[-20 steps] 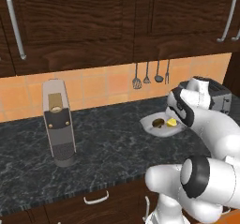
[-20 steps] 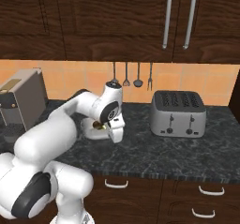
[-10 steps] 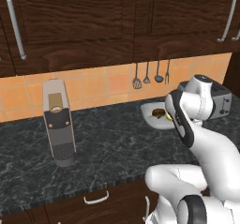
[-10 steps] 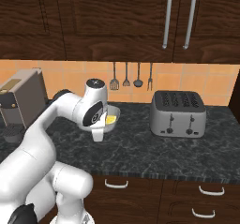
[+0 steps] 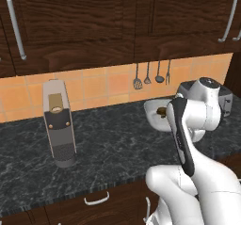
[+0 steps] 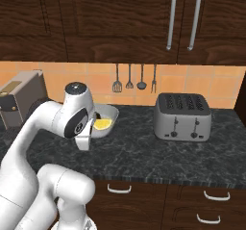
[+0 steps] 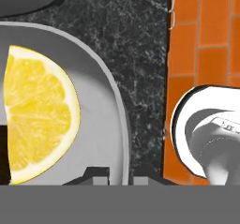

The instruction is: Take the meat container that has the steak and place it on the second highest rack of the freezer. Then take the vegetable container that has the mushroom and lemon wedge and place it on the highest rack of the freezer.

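One vegetable container [image 6: 106, 120], rim gripped by closed jaws, now rides higher above the counter [image 6: 144, 142].

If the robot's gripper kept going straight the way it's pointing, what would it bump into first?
The gripper is shut on the rim of the grey container holding the lemon wedge. Straight ahead lies the container's rim, then probably the dark counter; depth is hard to judge.

Open dark counter [image 6: 144, 152] lies near and between the grey container [image 6: 106, 123] and the toaster [image 6: 182, 117]; hanging utensils [image 6: 135, 77] crowd the far wall; upper cabinets [image 6: 120, 17] cap the headroom; a tall grey appliance [image 5: 58, 123] blocks the left, bare counter around it.
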Available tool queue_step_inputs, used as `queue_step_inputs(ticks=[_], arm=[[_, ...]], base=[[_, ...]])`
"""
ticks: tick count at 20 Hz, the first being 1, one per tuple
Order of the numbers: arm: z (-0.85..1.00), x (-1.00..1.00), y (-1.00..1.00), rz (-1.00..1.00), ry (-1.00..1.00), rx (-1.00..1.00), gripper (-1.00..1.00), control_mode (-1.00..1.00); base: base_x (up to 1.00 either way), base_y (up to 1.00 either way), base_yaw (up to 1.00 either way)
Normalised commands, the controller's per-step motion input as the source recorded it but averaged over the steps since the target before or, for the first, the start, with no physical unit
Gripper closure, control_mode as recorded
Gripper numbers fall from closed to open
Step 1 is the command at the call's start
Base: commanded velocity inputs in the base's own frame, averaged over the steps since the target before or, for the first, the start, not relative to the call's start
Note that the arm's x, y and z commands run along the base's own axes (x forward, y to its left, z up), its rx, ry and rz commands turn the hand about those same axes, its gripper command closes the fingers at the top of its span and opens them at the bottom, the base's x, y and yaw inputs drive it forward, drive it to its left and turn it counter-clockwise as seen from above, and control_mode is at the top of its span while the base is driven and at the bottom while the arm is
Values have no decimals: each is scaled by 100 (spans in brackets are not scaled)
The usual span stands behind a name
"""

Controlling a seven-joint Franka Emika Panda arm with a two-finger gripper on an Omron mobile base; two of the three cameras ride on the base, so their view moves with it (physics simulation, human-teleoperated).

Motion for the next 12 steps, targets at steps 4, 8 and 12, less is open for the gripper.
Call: queue_step_inputs(ticks=[4, 8, 12], arm=[[58, -5, 4, 0, 3, 0, 100, -100], [44, -21, 12, 0, 6, 0, 100, -100], [24, -34, 11, 0, 4, 0, 100, -100]], base=[[0, 0, 0], [0, 0, 0], [0, 0, 0]])
